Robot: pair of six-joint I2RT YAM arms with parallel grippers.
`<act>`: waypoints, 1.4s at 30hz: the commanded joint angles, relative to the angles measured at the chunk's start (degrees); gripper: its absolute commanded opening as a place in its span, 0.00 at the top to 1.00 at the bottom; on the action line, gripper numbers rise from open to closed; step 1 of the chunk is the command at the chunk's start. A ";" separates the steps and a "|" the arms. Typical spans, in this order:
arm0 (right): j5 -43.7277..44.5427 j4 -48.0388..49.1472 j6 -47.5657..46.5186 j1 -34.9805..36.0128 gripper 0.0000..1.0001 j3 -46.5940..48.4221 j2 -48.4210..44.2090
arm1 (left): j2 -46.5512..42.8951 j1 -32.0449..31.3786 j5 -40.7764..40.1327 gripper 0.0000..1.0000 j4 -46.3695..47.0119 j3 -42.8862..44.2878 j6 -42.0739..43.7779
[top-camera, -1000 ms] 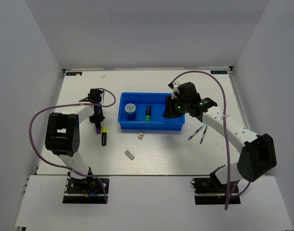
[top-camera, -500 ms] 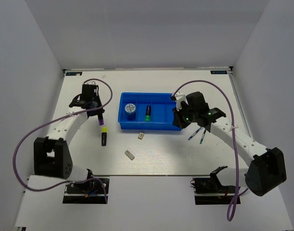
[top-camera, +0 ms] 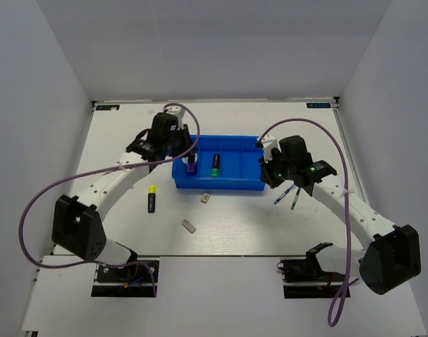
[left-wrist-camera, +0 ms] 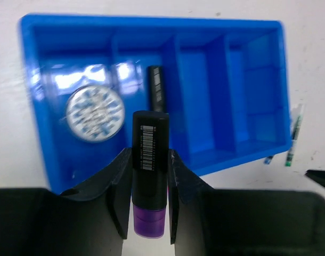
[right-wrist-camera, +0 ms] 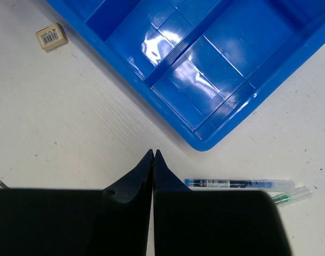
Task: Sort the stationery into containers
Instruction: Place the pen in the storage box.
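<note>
My left gripper (left-wrist-camera: pixel 149 154) is shut on a black marker with a purple end (left-wrist-camera: pixel 150 165). It hangs over the left part of the blue tray (top-camera: pixel 228 184), above its near wall. Below it the tray (left-wrist-camera: pixel 152 20) holds a round blue-and-white disc (left-wrist-camera: pixel 95 112) in its left compartment and a black marker (left-wrist-camera: pixel 156 88), green-ended (top-camera: pixel 215 167), in the adjoining one. My right gripper (right-wrist-camera: pixel 153 153) is shut on nothing, above the table just off the tray's front right corner (right-wrist-camera: pixel 205 144). Two thin pens (right-wrist-camera: pixel 237 184) lie to its right.
A beige eraser (top-camera: pixel 205 198) lies just in front of the tray, and a second eraser (top-camera: pixel 189 225) lies nearer the arms. A black marker with a yellow end (top-camera: pixel 151 199) rests on the table to the left. White walls enclose the table on three sides.
My left arm carried the purple-ended marker from the table left of the tray to above the tray's left part. My right gripper left the tray's right compartment and closed.
</note>
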 commanded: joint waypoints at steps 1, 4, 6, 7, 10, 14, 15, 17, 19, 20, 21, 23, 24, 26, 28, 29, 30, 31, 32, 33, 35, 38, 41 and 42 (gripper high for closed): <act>0.41 1.98 -0.73 -0.35 1.00 -0.37 -2.06 | 4.72 -2.93 0.33 0.99 4.11 5.28 -1.07; 0.32 2.15 -0.46 -0.61 1.00 -0.46 -2.42 | 8.00 -4.17 -0.90 0.99 5.43 8.10 -1.86; 0.06 2.33 -0.29 -0.79 1.00 -0.63 -2.77 | 12.20 -5.13 -3.17 0.96 5.79 10.64 -1.52; 0.06 2.33 -0.29 -0.79 1.00 -0.63 -2.86 | 13.01 -5.14 -3.19 0.96 5.79 10.65 -1.51; -0.38 2.50 -0.37 -1.05 0.90 -0.89 -2.86 | 15.91 -5.84 -4.41 0.91 6.31 13.19 -1.51; -0.82 2.16 -0.64 -1.23 0.69 -0.64 -2.33 | 20.47 -6.54 -6.18 0.84 5.70 15.39 -1.95; -1.17 2.15 -0.55 -1.32 0.67 -0.63 -2.42 | 21.09 -6.46 -6.18 0.83 5.26 16.44 -2.04; -1.43 1.98 -0.46 -1.32 0.67 -0.63 -2.24 | 22.33 -6.81 -6.70 0.76 4.48 17.24 -1.87; -1.79 2.07 -0.37 -1.75 0.66 -0.63 -2.15 | 23.47 -7.07 -7.58 0.69 3.68 18.65 -1.08; -1.70 2.07 -0.29 -1.76 0.64 -0.72 -2.07 | 23.82 -6.98 -7.93 0.58 3.07 19.08 -0.99; -2.13 2.07 -0.29 -1.93 0.62 -0.63 -1.89 | 23.91 -6.98 -8.11 0.54 2.63 19.26 -0.90; -2.22 1.98 -0.11 -2.19 0.56 -0.72 -1.54 | 23.91 -6.81 -8.90 0.41 2.10 19.53 -0.55; -2.75 1.98 0.15 -2.28 0.55 -0.63 -1.63 | 23.22 -6.89 -8.90 0.38 2.10 19.53 -0.46; -3.28 1.72 0.15 -2.55 0.53 -0.55 -1.45 | 22.34 -6.90 -9.08 0.32 1.75 19.70 0.16; -3.63 1.89 0.41 -3.07 0.50 -0.63 -1.19 | 21.11 -6.90 -9.17 0.31 0.87 19.97 1.20; -3.72 1.63 0.33 -2.99 0.51 -0.55 -1.01 | 20.14 -6.90 -9.43 0.31 0.34 20.40 1.39; -3.63 1.63 0.42 -2.99 0.56 -0.55 -1.01 | 19.26 -7.07 -9.60 0.33 0.16 20.15 1.91; -3.55 1.63 0.42 -3.42 0.66 -0.63 -1.19 | 16.30 -6.98 -9.52 0.38 -0.19 19.71 2.44; -2.85 1.71 0.42 -3.69 0.92 -0.72 -1.36 | 14.70 -7.24 -10.39 0.44 -0.10 18.31 3.14; -1.97 1.80 0.50 -3.86 1.00 -0.81 -1.45 | 13.12 -7.59 -10.66 0.63 -0.28 16.12 3.49; -0.48 2.42 1.11 -4.65 1.00 -1.25 -1.54 | 5.57 -8.38 -13.10 0.83 -1.50 12.08 5.50; 1.72 2.94 2.34 -6.06 1.00 -1.07 -0.92 | -5.07 -8.39 -17.57 0.94 -4.31 0.17 6.48; 2.87 2.60 3.74 -7.11 0.83 -0.55 0.13 | -13.50 -6.55 -22.25 0.44 -8.34 -7.76 6.49; 2.26 2.68 4.10 -7.20 0.69 -0.46 0.57 | -15.53 -5.93 -22.35 0.36 -9.15 -9.02 6.40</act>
